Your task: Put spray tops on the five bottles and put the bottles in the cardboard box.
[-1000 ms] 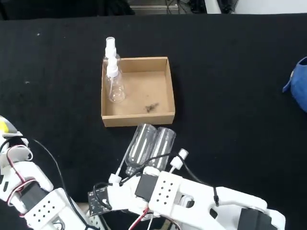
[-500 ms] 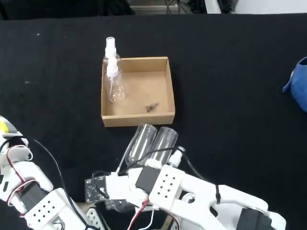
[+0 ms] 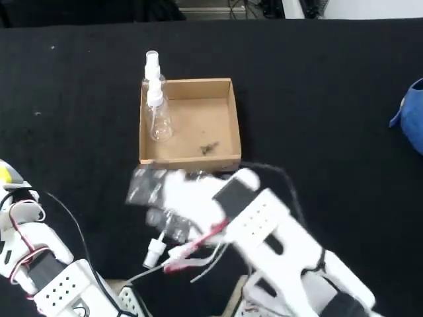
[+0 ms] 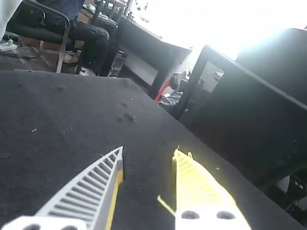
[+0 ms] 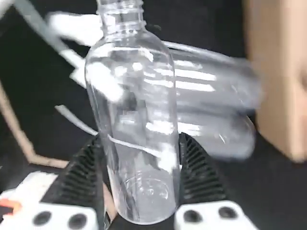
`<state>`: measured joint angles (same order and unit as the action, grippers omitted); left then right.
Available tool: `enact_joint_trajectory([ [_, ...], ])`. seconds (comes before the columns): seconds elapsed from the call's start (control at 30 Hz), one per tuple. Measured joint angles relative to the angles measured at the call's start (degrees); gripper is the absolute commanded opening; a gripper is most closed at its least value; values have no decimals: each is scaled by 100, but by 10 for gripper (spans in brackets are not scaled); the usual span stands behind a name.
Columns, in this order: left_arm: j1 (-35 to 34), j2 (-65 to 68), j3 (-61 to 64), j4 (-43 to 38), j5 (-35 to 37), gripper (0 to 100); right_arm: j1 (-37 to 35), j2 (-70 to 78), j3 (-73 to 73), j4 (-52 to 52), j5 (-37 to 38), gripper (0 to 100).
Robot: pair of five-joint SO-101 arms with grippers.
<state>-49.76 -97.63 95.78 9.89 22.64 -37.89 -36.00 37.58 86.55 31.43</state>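
Observation:
My right gripper (image 5: 139,143) is shut on a clear bottle (image 5: 136,110) that has no top, with its open neck pointing away from the wrist. In the high view this arm is blurred, and the right gripper (image 3: 155,205) hangs just in front of the cardboard box (image 3: 198,162). Two more bare bottles (image 5: 216,110) lie side by side behind the held one. A bottle with a spray top (image 3: 158,115) stands in the box's left part, and another topped bottle (image 3: 152,66) stands at its far left corner. A loose spray top (image 3: 155,249) lies on the table. My left gripper (image 4: 147,151) is open above bare cloth.
The left arm (image 3: 39,264) sits at the front left corner of the black table (image 3: 317,99). A blue object (image 3: 413,122) pokes in at the right edge. Cables trail from the right arm across the front of the table.
The right arm has swung from the front edge up toward the box, carrying a bottle with it. The left arm has stayed still.

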Motion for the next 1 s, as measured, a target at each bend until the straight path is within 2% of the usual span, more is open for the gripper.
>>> enact_joint_trajectory([
  [0.17, 211, 0, 0, 88, 0, 29, 2110, 0, -114, 0, 501, 19],
  [0.27, 457, 0, 0, 352, 0, 29, 3543, 0, -114, -114, 536, 21],
  [0.37, 756, 0, 0, 431, -79, 29, 4800, 18, -141, -360, 141, 22],
  [0.43, 1020, 0, 0, 448, -273, 29, 5020, 18, -343, -369, -352, 22],
  [0.5, 1187, 0, 0, 615, -360, 29, 4835, 18, -642, -202, -914, 22],
  [0.57, 1371, 0, 0, 870, -378, 29, 4334, 18, -1011, 114, -1503, 19],
  [0.8, 1679, 0, -554, 1626, -695, 29, 1618, 607, -2075, 677, -3279, 18],
  [1.0, 1530, 0, -949, 2576, -1697, 28, -229, 862, -1952, -237, -4026, 18],
])
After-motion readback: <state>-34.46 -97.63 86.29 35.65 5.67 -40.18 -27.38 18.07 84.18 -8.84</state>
